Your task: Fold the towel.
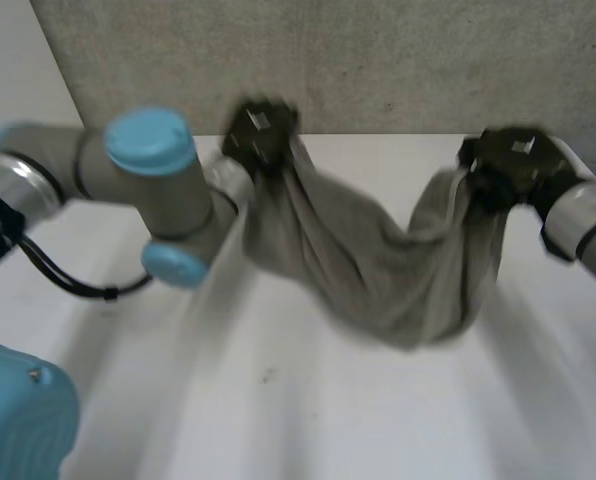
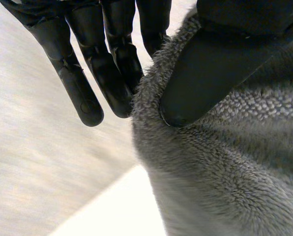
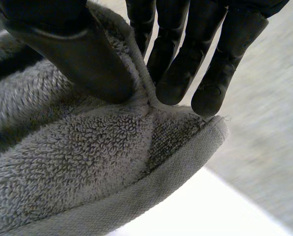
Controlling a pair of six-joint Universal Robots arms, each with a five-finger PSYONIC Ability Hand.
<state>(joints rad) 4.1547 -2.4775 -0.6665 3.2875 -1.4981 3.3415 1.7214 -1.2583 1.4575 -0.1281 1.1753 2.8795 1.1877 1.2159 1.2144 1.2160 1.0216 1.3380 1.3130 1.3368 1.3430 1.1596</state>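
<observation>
A grey towel (image 1: 378,260) hangs in a sagging loop above the white table (image 1: 308,410), held up at its two upper ends. My left hand (image 1: 260,130) pinches the towel's left end; in the left wrist view the thumb (image 2: 210,69) presses the towel (image 2: 225,162) against the fingers (image 2: 107,73). My right hand (image 1: 513,160) grips the right end; in the right wrist view the thumb (image 3: 73,54) and fingers (image 3: 181,73) clamp the towel (image 3: 87,162) near its hemmed edge. The towel's low middle hangs just above the table.
A grey wall panel (image 1: 378,60) stands behind the table's far edge. My left arm's blue-capped joints (image 1: 153,150) lie at the left, over the table. Bare white table stretches in front of the towel.
</observation>
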